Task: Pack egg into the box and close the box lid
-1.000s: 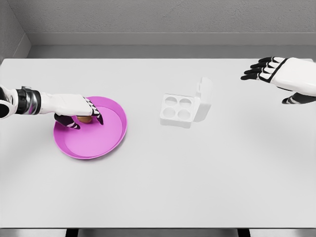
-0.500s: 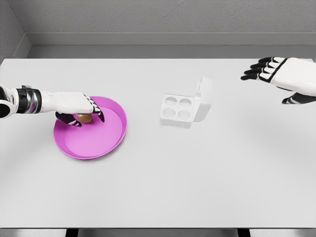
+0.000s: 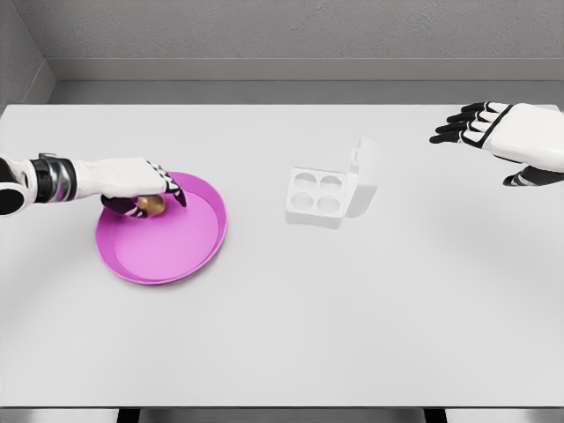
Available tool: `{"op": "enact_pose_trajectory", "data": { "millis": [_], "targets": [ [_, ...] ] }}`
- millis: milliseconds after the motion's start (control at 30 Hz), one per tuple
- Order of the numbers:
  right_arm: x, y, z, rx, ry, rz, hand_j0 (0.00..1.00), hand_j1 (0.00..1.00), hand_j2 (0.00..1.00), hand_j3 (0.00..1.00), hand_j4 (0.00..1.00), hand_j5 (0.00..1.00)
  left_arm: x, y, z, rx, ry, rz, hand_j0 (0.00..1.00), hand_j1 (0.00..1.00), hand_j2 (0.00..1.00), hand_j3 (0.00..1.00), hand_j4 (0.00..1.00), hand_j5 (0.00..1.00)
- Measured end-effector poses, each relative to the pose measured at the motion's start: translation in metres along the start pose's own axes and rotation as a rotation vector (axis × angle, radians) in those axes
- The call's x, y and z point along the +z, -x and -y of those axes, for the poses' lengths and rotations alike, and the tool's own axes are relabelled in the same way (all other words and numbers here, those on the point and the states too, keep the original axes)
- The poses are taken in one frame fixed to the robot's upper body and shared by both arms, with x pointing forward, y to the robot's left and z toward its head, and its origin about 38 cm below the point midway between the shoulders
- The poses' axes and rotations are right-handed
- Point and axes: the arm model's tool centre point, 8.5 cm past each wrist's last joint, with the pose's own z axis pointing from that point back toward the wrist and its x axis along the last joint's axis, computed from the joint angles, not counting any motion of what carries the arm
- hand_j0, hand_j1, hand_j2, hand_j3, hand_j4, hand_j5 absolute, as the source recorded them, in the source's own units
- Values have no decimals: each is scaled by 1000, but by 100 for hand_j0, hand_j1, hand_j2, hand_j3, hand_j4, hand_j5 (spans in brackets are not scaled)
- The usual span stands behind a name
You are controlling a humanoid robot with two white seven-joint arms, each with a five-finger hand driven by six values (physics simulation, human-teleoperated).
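Observation:
A brown egg [image 3: 151, 204] lies in the back of the pink plate [image 3: 167, 251], between the thumb and the open fingers of my left hand, not yet held. The white egg box [image 3: 319, 196] stands right of the plate, its four cups bare and its lid [image 3: 364, 176] raised at the right side. My right hand [image 3: 471, 125] hovers at the far right, well above the table, fingers spread and holding nothing.
A grey wall runs along the table's far edge. The table's front edge lies at the bottom of the view.
My left hand has shifted slightly about the egg, its fingers still open. The right hand and the box have not moved.

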Motion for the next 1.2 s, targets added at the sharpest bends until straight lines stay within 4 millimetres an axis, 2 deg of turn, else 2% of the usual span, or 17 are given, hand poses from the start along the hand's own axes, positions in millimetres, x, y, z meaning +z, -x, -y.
{"op": "enact_pose_trajectory", "data": {
  "millis": [200, 233, 267, 367, 400, 500, 600, 800, 1200],
  "targets": [
    [0, 0, 0, 0, 0, 0, 100, 100, 100, 100, 100, 100, 0, 3, 6, 13, 6, -11, 73, 73, 73, 73, 73, 73],
    [0, 0, 1, 1, 1, 0, 100, 100, 100, 100, 100, 100, 0, 3, 7, 14, 5, -11, 66, 66, 66, 66, 66, 66],
    [0, 0, 1, 1, 1, 0, 100, 100, 100, 100, 100, 100, 0, 3, 7, 13, 1, -11, 53, 53, 53, 53, 53, 53],
    [0, 0, 1, 1, 1, 0, 100, 100, 100, 100, 100, 100, -1, 2, 7, 9, -5, -2, 44, 44, 44, 44, 44, 44],
    [0, 0, 1, 2, 2, -1, 100, 100, 100, 100, 100, 100, -1, 2, 9, 10, -5, 0, 37, 37, 37, 37, 37, 37],
    [0, 1, 3, 5, 7, -2, 100, 100, 100, 100, 100, 100, -1, 1, 9, 12, -8, 3, 33, 33, 33, 33, 33, 33],
    [1, 0, 4, 6, 9, -2, 100, 100, 100, 100, 100, 100, -2, 1, 9, 11, -10, 5, 21, 21, 21, 21, 21, 21],
    [1, 0, 4, 8, 10, -2, 100, 100, 100, 100, 100, 100, 1, 0, 6, 5, -19, 16, 21, 21, 21, 21, 21, 21],
    [1, 0, 4, 8, 10, -2, 100, 100, 100, 100, 100, 100, 14, -15, -20, 28, -114, 113, 21, 21, 21, 21, 21, 21]
  ]
}}
